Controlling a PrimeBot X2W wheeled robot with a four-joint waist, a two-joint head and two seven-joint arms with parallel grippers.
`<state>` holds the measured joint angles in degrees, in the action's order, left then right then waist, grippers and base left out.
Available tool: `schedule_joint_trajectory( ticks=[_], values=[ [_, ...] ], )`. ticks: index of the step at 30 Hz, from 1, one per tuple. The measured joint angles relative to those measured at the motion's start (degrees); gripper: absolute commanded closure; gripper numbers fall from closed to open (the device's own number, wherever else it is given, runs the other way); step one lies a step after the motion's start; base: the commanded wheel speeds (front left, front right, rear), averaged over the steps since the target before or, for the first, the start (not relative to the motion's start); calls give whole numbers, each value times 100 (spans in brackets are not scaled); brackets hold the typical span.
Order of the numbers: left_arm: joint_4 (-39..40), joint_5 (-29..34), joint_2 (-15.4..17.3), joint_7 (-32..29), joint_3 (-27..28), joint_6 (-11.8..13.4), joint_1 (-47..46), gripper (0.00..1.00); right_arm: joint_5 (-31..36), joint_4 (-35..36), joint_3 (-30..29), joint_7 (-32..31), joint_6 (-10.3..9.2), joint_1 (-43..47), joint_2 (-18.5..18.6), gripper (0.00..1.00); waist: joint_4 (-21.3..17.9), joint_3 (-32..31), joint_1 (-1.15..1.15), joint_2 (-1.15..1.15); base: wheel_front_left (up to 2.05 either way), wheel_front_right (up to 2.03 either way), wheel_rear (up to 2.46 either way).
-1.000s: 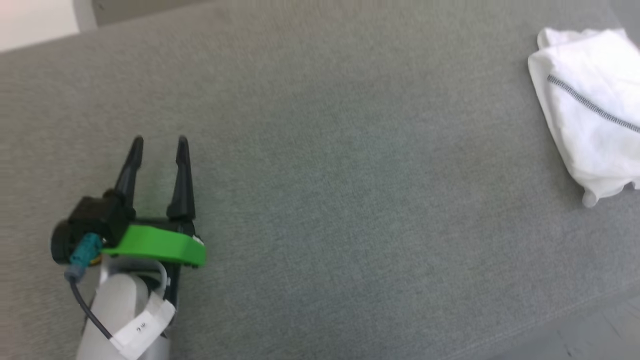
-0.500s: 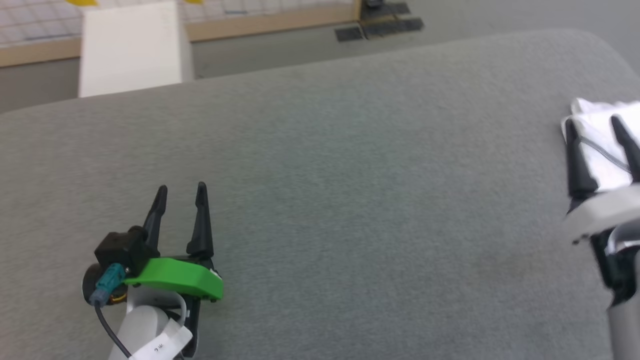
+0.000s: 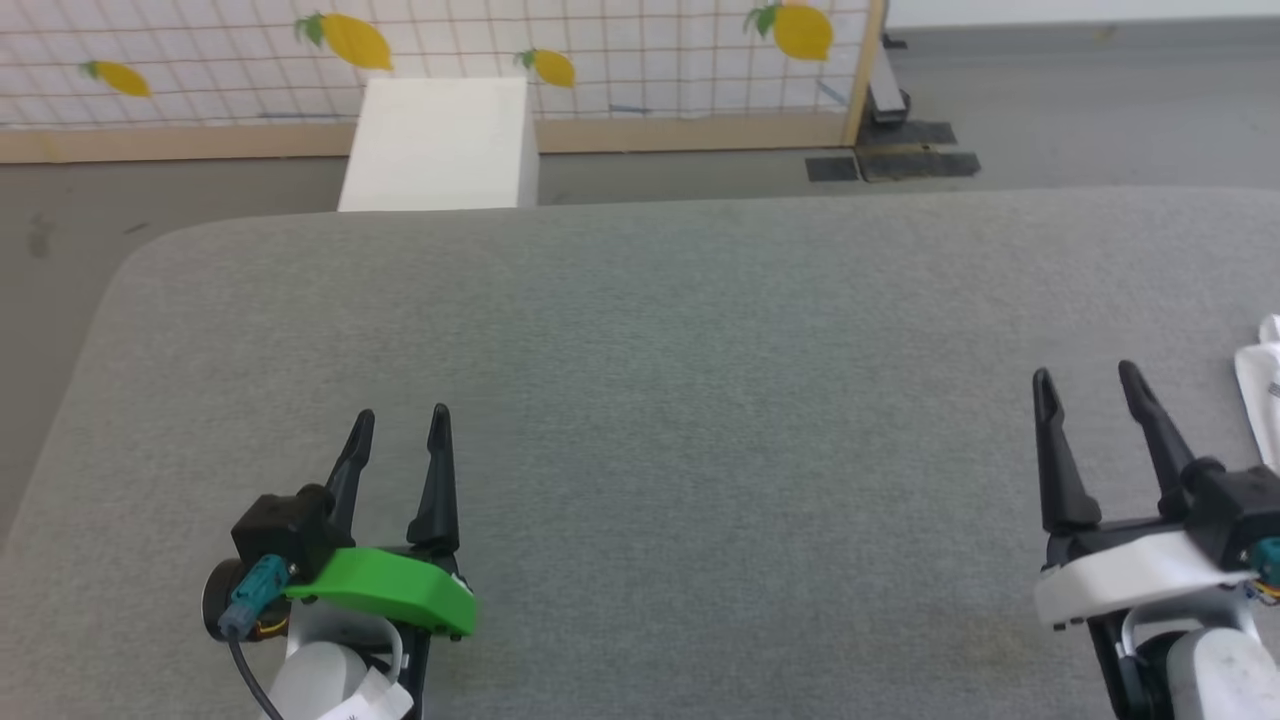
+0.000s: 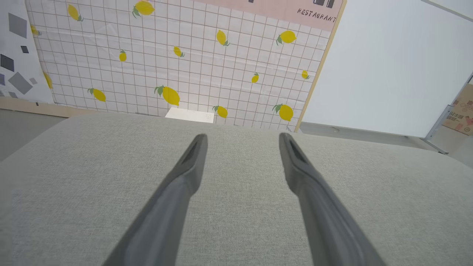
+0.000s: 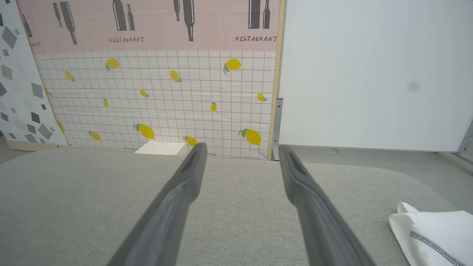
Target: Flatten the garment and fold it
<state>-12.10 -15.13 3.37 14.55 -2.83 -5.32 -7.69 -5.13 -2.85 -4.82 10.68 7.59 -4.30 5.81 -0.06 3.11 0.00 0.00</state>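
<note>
The garment (image 5: 436, 232) is a white folded bundle with a grey speckled seam, lying on the grey cushioned surface (image 3: 660, 400) at the far right; in the head view just a white sliver of the garment (image 3: 1262, 395) pokes in at the right edge. My right gripper (image 3: 1088, 378) hovers open just left of it, with nothing between its fingers. At the lower left my left gripper (image 3: 401, 418) is open too, empty, over bare fabric. In the wrist views the left gripper (image 4: 241, 137) and right gripper (image 5: 241, 147) both point toward the far edge.
Beyond the surface's far edge stand a white box (image 3: 440, 145) on the floor and a lemon-patterned tiled panel (image 3: 560, 50). A pale wall (image 5: 369, 74) lies to the right. The surface's left corner is rounded (image 3: 130, 270).
The head camera has tilted up and swung, so the floor and panel now show and the garment has slid to the right edge. The right gripper has come into view.
</note>
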Motion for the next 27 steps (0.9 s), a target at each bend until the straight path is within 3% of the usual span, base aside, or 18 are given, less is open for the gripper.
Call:
schedule_joint_trajectory(
  ticks=[10, 27],
  values=[
    [44, 0, -20, 0, -41, 27, 191, 0, 358, 238, -78, 146, 0, 533, -233, 0, 197, -201, 0, 0, 0, 0, 0],
    [53, -121, -25, 0, -213, 131, 239, 0, 212, 336, -137, 98, 0, 732, -275, 0, 180, -177, 0, 0, 0, 0, 0]
  ],
)
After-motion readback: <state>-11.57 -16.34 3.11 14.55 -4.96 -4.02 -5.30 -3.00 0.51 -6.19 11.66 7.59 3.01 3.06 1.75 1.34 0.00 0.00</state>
